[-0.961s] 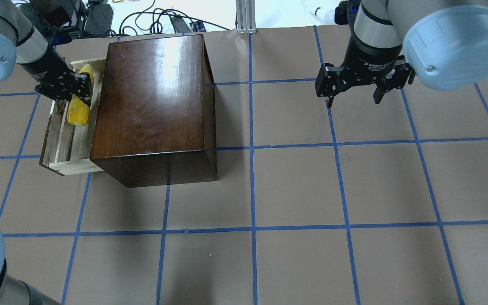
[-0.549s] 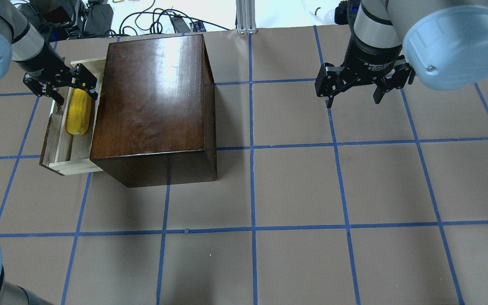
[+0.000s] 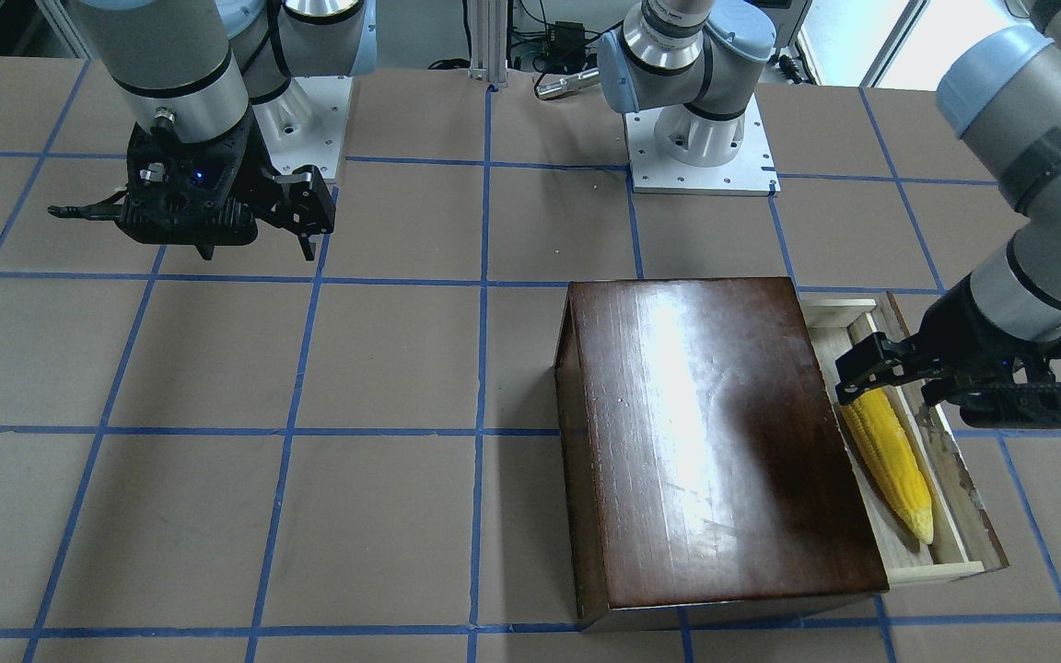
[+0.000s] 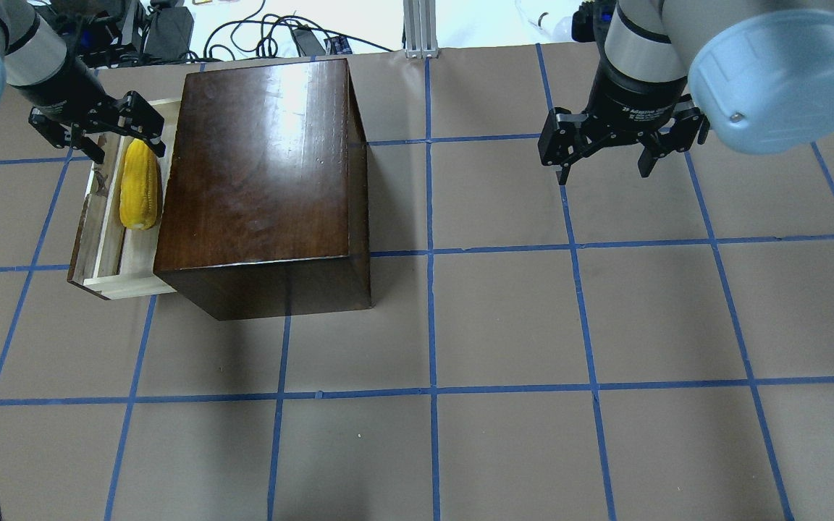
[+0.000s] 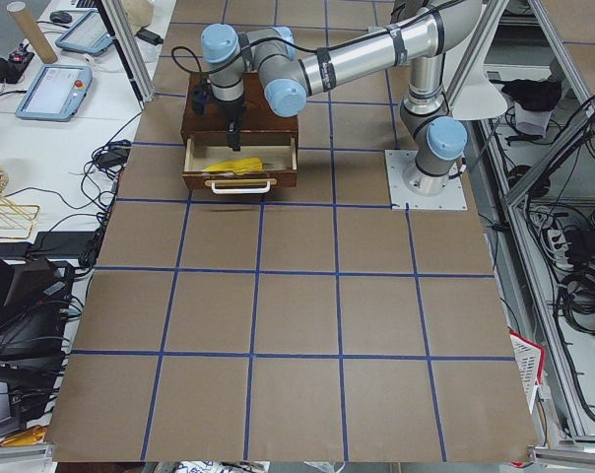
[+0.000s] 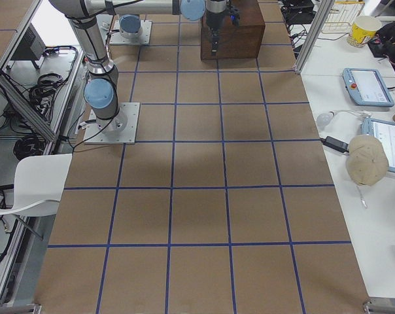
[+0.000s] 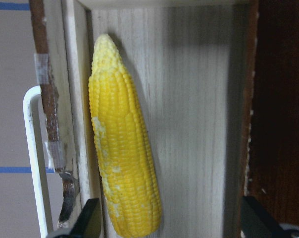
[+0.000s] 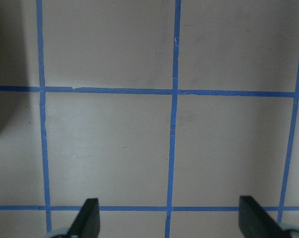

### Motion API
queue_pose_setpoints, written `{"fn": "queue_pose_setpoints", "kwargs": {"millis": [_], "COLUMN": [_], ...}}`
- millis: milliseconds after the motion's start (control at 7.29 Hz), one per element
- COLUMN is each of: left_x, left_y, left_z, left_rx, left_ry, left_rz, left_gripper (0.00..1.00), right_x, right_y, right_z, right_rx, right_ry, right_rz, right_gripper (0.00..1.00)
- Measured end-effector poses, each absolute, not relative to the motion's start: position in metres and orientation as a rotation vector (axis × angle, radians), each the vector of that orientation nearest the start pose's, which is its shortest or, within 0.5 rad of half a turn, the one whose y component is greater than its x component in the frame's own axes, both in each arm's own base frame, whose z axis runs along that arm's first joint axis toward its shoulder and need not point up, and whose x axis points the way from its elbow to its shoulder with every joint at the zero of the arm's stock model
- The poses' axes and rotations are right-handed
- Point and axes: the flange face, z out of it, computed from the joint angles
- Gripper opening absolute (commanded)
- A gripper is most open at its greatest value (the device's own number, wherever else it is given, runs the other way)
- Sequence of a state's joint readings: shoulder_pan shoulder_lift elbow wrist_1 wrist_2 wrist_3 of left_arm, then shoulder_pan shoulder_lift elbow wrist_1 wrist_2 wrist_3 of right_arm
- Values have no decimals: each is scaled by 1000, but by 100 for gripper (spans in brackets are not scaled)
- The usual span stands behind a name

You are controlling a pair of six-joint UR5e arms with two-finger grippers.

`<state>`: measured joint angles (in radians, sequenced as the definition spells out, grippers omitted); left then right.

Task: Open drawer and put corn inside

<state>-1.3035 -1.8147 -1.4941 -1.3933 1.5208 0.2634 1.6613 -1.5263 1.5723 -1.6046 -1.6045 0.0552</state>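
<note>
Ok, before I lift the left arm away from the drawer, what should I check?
1. The corn lies flat inside the drawer, along its length: ok.
2. The left gripper has its jaws open, hovering above the corn's thick end without clamping it: ok.
3. Jaws clear of the drawer walls for a straight lift: ok.
4. The right gripper is open, empty and hovering far from the box: ok.
5. The drawer is pulled out of the box: ok.
</note>
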Motion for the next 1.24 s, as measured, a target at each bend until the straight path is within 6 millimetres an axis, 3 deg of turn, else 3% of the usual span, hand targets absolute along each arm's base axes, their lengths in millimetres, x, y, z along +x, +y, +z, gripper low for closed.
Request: {"fn": "queue_pose_setpoints", "kwargs": {"millis": [275,549,686,961,1235], "left_x": [-41,-107,-129,-147,-144], "left_y": [-586,-551,-530,-502,-499], "left_z": [451,478,492,516,520], "left_rx": [89,194,221,252,242], "left_ry": [3170,3170,3173,3171,3161], "left_rz": [-110,-90,-59,-57,-62], "left_gripper": [100,100,100,100,100], "right_x": [175,175,175,175,175], "right_y": [-495,-495,-495,-495,-495], "right_z": [468,468,468,468,468], "right_rx": [-56,-56,-56,-56,-56], "right_ry": [3176,3176,3176,3176,3176], "right_rz": [15,16,16,16,15], "right_gripper": [100,100,100,100,100]}}
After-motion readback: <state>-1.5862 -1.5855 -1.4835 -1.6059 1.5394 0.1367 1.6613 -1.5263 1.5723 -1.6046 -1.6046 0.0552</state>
